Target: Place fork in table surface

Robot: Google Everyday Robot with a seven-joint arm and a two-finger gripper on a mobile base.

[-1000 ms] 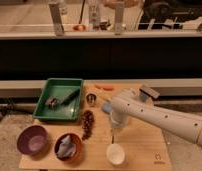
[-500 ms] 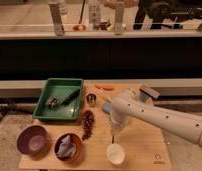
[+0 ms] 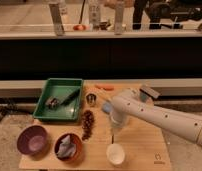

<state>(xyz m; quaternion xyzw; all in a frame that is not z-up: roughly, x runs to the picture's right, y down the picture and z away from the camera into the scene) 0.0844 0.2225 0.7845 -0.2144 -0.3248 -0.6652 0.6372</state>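
The fork (image 3: 113,135) hangs upright, thin and pale, beneath the pincer (image 3: 115,124), which is opening, above the middle of the tan surface (image 3: 144,145). Just below the fork's tip stands a white cup (image 3: 115,154). Further left are a green tray (image 3: 44,95) and a purple bowl (image 3: 32,139).

1. Hand (image 3: 115,123) hangs over the middle of the tabletop (image 3: 144,145), pointing down.
2. Thin pale fork (image 3: 113,136) just beneath it, above the white cup (image 3: 115,154).
3. Green tray (image 3: 61,81) sits back-left.
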